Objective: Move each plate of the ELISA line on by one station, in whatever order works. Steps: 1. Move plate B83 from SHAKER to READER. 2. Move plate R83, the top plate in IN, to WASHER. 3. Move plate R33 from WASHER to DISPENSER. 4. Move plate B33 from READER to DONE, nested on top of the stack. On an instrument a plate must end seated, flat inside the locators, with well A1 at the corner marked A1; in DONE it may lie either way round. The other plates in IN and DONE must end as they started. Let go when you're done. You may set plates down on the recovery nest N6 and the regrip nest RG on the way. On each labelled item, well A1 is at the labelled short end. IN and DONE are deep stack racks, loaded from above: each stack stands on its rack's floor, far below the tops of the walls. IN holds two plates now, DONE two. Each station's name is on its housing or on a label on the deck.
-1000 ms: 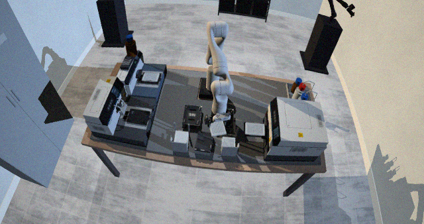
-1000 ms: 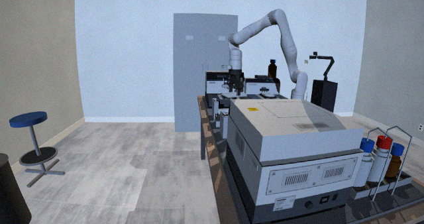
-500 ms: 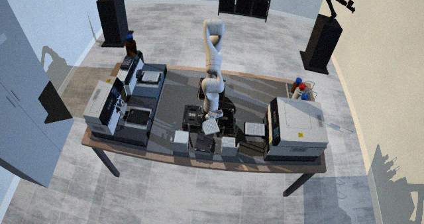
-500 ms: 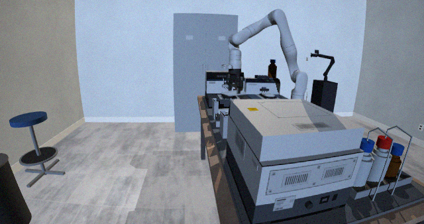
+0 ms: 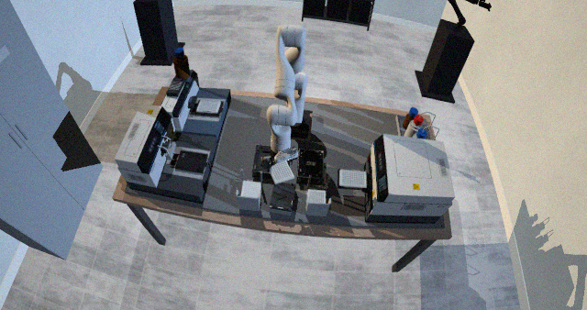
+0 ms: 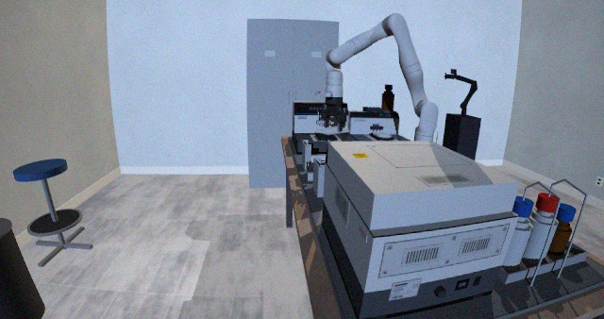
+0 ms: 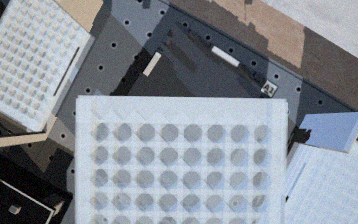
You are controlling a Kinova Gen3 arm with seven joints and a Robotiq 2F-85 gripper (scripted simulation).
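Note:
My gripper hangs over the middle of the deck's front. It is shut on a white well plate, which fills the lower half of the wrist view; I cannot read its label. The fingers themselves are hidden in the wrist view. Below the plate lies an empty dark nest with an A1 corner mark. A white rack holding a plate stands to one side and a second white rack to the other. Another white plate lies on the tray of the big right instrument. One more plate sits on the rear left instrument.
The two white racks flank a dark station at the table's front edge. Two black nests lie behind them. The left instruments have an empty dark nest. Bottles stand at the back right.

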